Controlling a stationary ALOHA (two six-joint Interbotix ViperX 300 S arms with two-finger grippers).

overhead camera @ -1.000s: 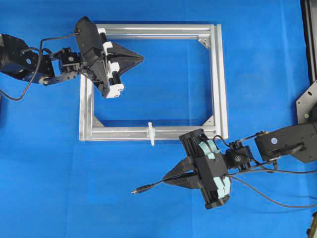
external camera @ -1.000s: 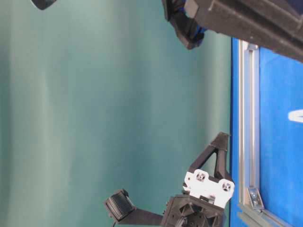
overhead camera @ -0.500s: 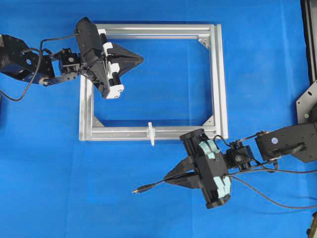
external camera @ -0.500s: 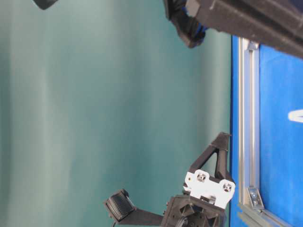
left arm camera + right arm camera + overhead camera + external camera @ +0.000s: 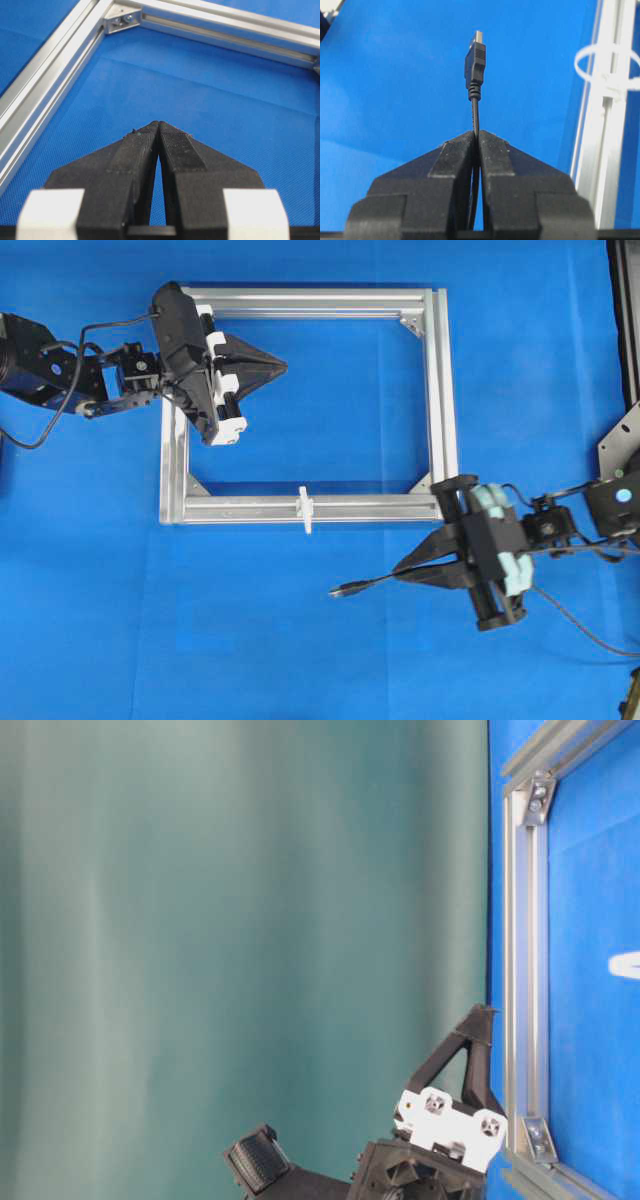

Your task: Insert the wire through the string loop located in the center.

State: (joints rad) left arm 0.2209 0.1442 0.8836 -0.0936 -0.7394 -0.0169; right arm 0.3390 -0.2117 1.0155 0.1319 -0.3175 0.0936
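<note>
- Right hand [image 5: 412, 568] has pulled back toward its own side since a second ago. It was sitting just below the frame [image 5: 437, 400]'s bottom bar, and now it's out past the frame's lower right corner. It's clamped tight on the wire [image 5: 475, 117], with the plug sticking out ahead of the tips.
- The plug end came along with it, so it now hangs below the frame's bottom bar, off to the right of the string loop [image 5: 305, 509] and well apart from it. My read: this looks like a re-aim, backing off so the plug can be lined up with the loop. Nothing is threaded yet.
- Left hand [image 5: 283, 365] hasn't budged. It's pinched fully shut on nothing, hovering inside the frame near its upper left corner.
- The loop stands on the middle of the frame's bottom bar. In the right wrist view it's a white ring off to the right of the plug.
- Hard to see: the table-level view shows only a sliver of the loop at its edge, and the right arm isn't in it at all. The wire's far end runs off behind the right hand, so I can't trace it. How high the plug sits above the blue desk [image 5: 120, 620] I can't tell.
</note>
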